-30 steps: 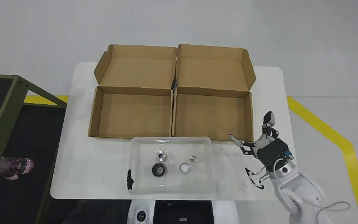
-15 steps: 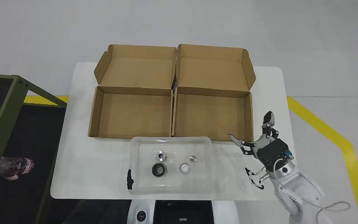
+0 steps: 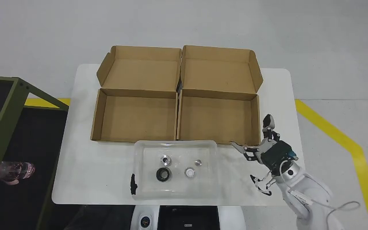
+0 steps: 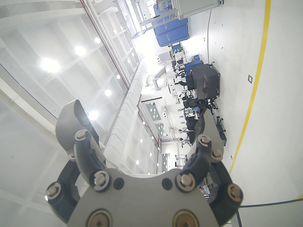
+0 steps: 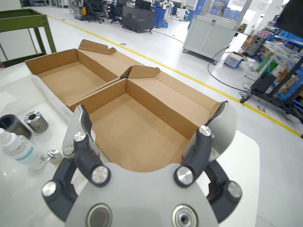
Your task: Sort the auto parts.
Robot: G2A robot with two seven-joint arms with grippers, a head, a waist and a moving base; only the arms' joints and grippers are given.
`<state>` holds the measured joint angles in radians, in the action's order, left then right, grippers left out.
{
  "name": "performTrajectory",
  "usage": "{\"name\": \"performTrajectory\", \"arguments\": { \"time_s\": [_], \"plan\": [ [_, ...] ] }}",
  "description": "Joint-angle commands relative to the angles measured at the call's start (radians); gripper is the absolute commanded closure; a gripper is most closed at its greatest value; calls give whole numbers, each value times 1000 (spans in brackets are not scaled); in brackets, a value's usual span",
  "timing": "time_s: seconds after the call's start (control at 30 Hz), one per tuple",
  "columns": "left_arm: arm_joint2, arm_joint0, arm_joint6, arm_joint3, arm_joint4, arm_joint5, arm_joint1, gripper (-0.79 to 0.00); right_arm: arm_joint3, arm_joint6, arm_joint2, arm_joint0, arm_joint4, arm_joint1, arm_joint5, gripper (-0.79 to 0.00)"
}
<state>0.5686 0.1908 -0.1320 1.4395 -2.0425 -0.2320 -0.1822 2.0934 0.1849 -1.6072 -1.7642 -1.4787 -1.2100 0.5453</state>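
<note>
A clear plastic tray (image 3: 141,150) at the table's front holds a steel cylinder (image 3: 165,160), a black ring (image 3: 164,174), a small white bottle (image 3: 189,172) and a small metal piece (image 3: 198,163). The right wrist view shows them too: cylinder (image 5: 36,121), ring (image 5: 11,125), bottle (image 5: 21,148), small piece (image 5: 55,155). My right gripper (image 3: 250,132) hangs open and holds nothing, just right of the tray, by the right box's front corner. Its fingers frame the right cardboard box (image 5: 142,124). My left gripper (image 4: 138,112) is open, holds nothing and points up into the room.
Two open cardboard boxes stand side by side behind the tray, the left box (image 3: 135,118) and the right box (image 3: 215,119), lids folded back. A green cart (image 3: 17,121) stands off the table's left edge. Bare white tabletop (image 3: 276,92) lies right of the boxes.
My right gripper has shifted a little to the left, closer to the right box's corner. The parts in the tray have not moved.
</note>
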Motion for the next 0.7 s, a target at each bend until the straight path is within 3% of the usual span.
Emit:
{"name": "performTrajectory", "arguments": {
  "time_s": [0.0,0.23,0.67],
  "plan": [
    [0,0,0,0,0,0,0,-785,8,-38,0,14,16,4,61,-785],
    [0,0,0,0,0,0,0,-785,25,-180,49,83,57,18,252,-785],
    [0,0,0,0,0,0,0,-785,16,-359,201,199,97,32,409,-785]
  ]
}}
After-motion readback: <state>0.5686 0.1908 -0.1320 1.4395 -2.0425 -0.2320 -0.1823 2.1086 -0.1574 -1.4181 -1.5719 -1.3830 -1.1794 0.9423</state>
